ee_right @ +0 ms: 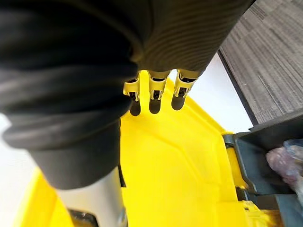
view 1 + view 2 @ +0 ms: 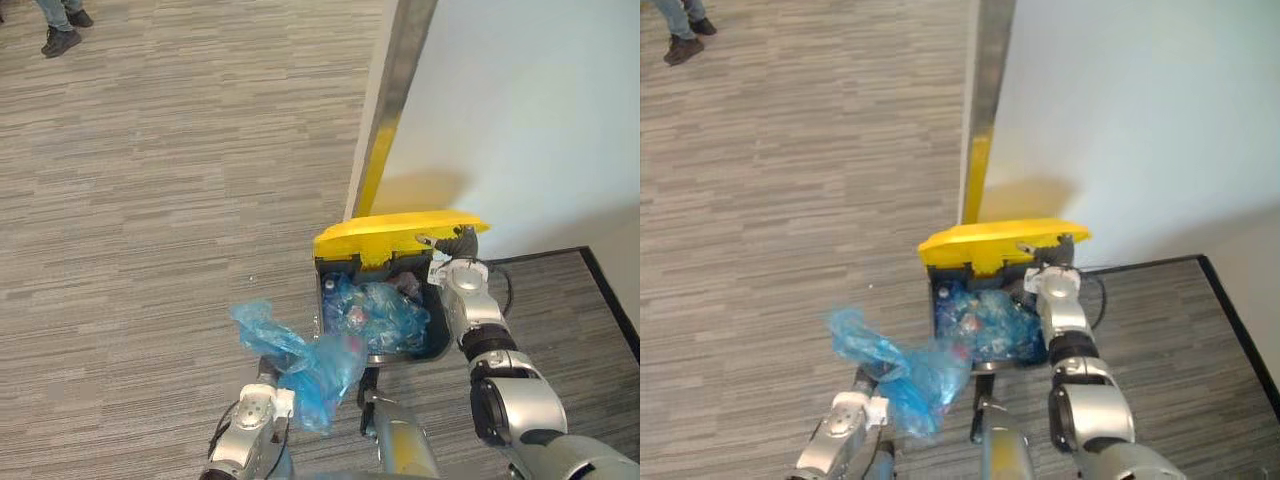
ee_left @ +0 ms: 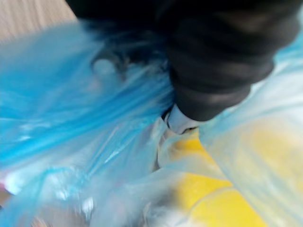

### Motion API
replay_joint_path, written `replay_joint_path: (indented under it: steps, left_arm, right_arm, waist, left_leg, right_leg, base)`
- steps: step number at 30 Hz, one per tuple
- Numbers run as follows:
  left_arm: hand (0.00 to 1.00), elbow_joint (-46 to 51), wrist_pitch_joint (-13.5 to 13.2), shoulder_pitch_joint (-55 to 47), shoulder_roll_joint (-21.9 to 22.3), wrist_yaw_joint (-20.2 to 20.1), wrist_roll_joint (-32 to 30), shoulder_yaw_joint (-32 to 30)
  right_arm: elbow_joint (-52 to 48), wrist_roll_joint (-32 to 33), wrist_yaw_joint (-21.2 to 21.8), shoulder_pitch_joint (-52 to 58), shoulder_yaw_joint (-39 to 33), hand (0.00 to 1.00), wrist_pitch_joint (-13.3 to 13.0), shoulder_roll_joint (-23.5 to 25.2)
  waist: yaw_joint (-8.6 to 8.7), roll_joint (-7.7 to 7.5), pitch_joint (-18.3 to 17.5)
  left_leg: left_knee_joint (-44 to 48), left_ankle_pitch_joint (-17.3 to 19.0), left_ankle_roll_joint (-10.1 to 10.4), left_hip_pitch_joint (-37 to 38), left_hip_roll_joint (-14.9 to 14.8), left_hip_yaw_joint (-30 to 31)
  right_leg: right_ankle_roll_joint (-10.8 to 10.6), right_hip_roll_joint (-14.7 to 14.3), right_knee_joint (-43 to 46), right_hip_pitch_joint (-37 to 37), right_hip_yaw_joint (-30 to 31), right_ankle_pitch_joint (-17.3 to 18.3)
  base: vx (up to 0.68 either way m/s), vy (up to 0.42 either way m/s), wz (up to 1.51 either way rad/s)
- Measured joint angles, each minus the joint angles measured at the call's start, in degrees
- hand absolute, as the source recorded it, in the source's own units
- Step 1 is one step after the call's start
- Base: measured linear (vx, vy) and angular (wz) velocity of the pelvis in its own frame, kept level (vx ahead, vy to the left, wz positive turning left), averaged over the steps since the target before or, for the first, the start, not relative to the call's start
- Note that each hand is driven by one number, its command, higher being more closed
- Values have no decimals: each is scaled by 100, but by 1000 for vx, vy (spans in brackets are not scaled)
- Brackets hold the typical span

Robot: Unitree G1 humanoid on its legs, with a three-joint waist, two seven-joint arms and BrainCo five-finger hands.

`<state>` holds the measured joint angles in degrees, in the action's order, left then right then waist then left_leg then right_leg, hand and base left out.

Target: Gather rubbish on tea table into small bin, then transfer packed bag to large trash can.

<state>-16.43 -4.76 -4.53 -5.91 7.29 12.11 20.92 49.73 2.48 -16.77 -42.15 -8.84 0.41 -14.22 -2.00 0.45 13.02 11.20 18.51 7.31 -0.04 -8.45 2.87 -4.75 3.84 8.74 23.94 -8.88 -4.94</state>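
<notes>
The large dark trash can (image 2: 441, 347) stands by the wall, and its yellow lid (image 2: 392, 235) is tilted up. My right hand (image 2: 456, 244) holds the lid up from the right side. Its straight fingers (image 1: 154, 92) lie flat against the lid (image 1: 175, 165), so the hand is open. Blue bags of rubbish (image 2: 385, 312) lie inside the can. My left hand (image 2: 267, 368) holds a packed blue plastic bag (image 2: 305, 365) in the air just before the can's front left corner. The plastic (image 3: 71, 118) bunches over the hand (image 3: 218, 71) and hides most of its fingers.
A white wall (image 2: 520, 120) with a metal edge post (image 2: 397, 90) rises right behind the can. A black skirting strip (image 2: 605, 290) runs along the floor at the right. A person's shoes (image 2: 60, 38) stand far off at the top left on open grey floor.
</notes>
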Motion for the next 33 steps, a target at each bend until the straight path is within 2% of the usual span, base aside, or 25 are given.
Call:
replay_joint_path:
  steps: [7,13,17,23,25,28,31,33]
  left_arm:
    - [100,619,-10,439,-5,-13,162,663]
    - [100,669,-112,1151,18,26,146,1145]
    - [100,676,-113,1532,97,66,29,1277]
    - [100,654,-112,2001,290,422,-321,1353]
    - [100,498,-113,2163,294,518,-411,1305]
    - [100,-379,-83,2685,365,650,-618,1138]
    - [100,-1148,71,3162,433,734,-874,931]
    - [100,-1296,148,3243,439,729,-958,928]
  right_arm:
    - [460,30,-34,-521,-8,0,-3,-157]
    - [529,218,-167,-908,-74,0,20,-199]
    - [529,220,-164,-1100,-79,0,35,-204]
    - [527,221,-135,-1186,-53,0,65,-201]
    - [514,221,-127,-1207,-19,0,65,-198]
    - [494,221,-69,-1324,82,0,66,-159]
    - [235,225,1,-1416,195,0,84,-155]
    - [209,229,8,-1476,250,0,84,-155]
  waist:
    - [57,-9,192]
    - [136,3,333]
    - [188,24,388]
    - [204,12,444]
    - [196,4,449]
    - [206,-6,473]
    - [294,-28,639]
    - [337,-35,720]
  left_leg:
    - [17,-3,7,-20,25,-15]
    - [99,-5,9,-144,62,-54]
    - [107,-7,12,-189,100,-106]
    - [97,-10,15,-192,104,-154]
    - [79,-10,15,-206,110,-187]
    - [12,-19,31,-209,114,-255]
    - [-19,-55,85,-248,90,-244]
    - [-20,-57,89,-252,77,-241]
  right_leg:
    - [27,32,8,1,11,-19]
    - [31,51,44,115,59,-19]
    - [34,53,90,221,142,-20]
    - [55,40,90,256,186,-34]
    - [78,27,87,297,223,-50]
    - [118,-14,74,387,295,-83]
    - [140,-36,67,430,287,-101]
    - [140,-46,64,433,280,-101]
  base:
    - [14,8,0]
    - [33,9,-1]
    - [30,2,-10]
    - [1,-7,-2]
    - [-8,-24,-10]
    - [0,-32,-14]
    - [17,-43,-1]
    - [5,-18,1]
